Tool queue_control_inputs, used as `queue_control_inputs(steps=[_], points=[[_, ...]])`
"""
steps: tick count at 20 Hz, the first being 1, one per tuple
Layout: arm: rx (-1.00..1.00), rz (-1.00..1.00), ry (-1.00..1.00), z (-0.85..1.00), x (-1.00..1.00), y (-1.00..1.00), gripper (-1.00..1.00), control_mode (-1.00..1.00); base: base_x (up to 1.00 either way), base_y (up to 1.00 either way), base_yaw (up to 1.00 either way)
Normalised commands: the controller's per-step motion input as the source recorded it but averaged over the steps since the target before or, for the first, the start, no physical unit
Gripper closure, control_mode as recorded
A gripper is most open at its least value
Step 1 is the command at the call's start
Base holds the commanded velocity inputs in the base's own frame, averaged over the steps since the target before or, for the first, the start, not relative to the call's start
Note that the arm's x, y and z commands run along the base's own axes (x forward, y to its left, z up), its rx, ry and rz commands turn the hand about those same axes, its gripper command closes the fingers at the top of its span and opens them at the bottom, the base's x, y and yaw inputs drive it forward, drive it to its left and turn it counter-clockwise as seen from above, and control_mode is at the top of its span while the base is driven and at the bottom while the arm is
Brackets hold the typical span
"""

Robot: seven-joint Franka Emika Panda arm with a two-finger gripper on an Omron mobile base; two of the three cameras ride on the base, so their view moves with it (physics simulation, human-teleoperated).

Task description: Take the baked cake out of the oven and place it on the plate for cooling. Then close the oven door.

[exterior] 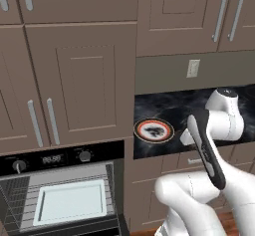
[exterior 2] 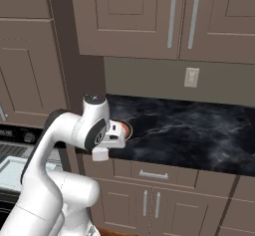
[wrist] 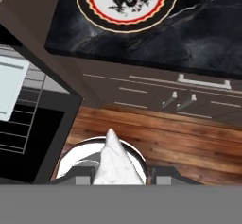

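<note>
Item: small whitish wedge of baked cake (wrist: 115,164), clamped in your claw (wrist: 116,178) above the wood floor. Round red-ringed plate (wrist: 126,1) at twelve o'clock on the black marble table (wrist: 198,34): unfilled. Black oven door (wrist: 38,138): open. Placing and closing remain.

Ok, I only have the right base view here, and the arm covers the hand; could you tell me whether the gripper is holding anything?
Observer: Yes. In the hand view the gripper is closed on the baked cake, a pale wedge between the fingertips.
Operator: Thank you. Is the plate free?
Observer: It is. The hand view shows the lower part of the plate, with its dark pattern and nothing on it.
Operator: And the oven?
Observer: In the left base view the oven is open, with a pale tray on the rack inside.
</note>
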Motion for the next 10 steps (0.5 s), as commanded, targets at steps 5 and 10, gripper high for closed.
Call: queue_control_inputs(steps=[5, 10], points=[[0.0, 0.0, 0.0, 0.13, 0.4, -0.12, 1.0, -1.0, 0.0, 0.0, 0.0], [0.0, 0.01, -0.01, 0.09, 0.43, -0.22, 1.0, -1.0, 0.0, 0.0, 0.0]])
